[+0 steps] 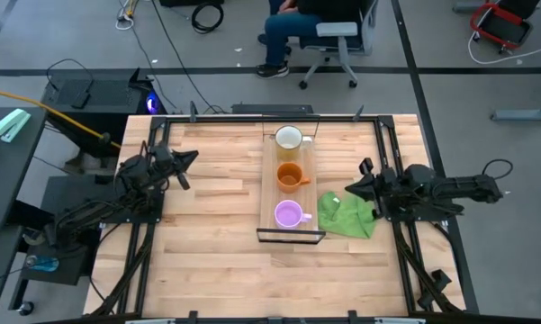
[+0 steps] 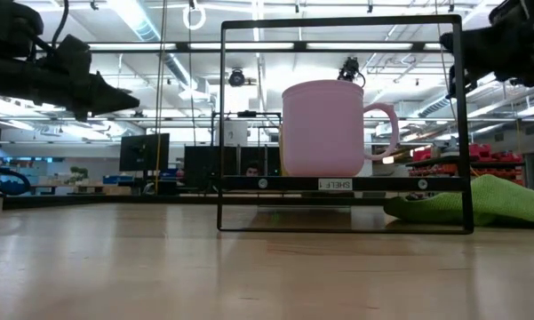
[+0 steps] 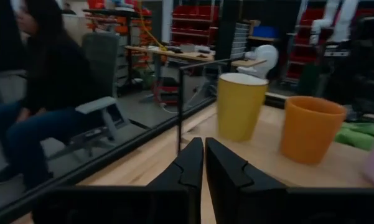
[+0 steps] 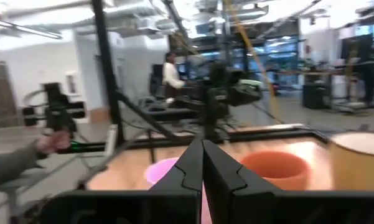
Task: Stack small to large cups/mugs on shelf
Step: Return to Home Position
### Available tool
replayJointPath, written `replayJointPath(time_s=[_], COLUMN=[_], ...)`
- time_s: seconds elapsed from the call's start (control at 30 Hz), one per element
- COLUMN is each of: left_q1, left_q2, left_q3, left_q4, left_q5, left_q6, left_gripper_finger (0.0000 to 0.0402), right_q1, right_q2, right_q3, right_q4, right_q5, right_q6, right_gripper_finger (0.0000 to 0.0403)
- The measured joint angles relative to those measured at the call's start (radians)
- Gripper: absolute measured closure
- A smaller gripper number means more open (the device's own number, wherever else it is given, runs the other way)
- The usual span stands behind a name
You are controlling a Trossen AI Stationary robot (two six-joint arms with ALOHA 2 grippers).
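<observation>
Where low view shows one mug [image 2: 324,129], overhead three, left gripper [image 3: 203,143], right gripper [image 4: 203,144] closed

A robotics lab: red parts bins [image 3: 196,14] on racks, monitors [image 2: 144,151], floor cables [image 1: 206,14] and ceiling strip lights [image 2: 129,13]

**Mug, shelf and bench colours**

3 mugs: a light-purple mug [image 1: 289,214], an orange mug [image 1: 290,176] and a pale yellow mug [image 1: 289,139] with a white inside. The shelf [image 1: 291,194] is light wood with a thin black frame. The cloth [image 1: 347,216] is bright green. The bench [image 1: 216,207] is pale wood, striped in planks.
</observation>
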Motion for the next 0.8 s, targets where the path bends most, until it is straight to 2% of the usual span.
replayJointPath(time_s=[0.3, 0.8], left_q1=[0.000, 0.000], left_q2=[0.000, 0.000], left_q3=[0.001, 0.001], left_q4=[0.014, 0.010], left_q5=[-0.154, -0.163], left_q6=[0.153, 0.170], left_gripper_finger=[0.0366, 0.0370], right_q1=[-0.155, -0.229], right_q2=[0.000, 0.000], right_q3=[0.000, 0.000], right_q4=[-0.056, -0.065], right_q5=[0.000, 0.000], right_q6=[-0.051, -0.304], right_gripper_finger=[0.0391, 0.0391])
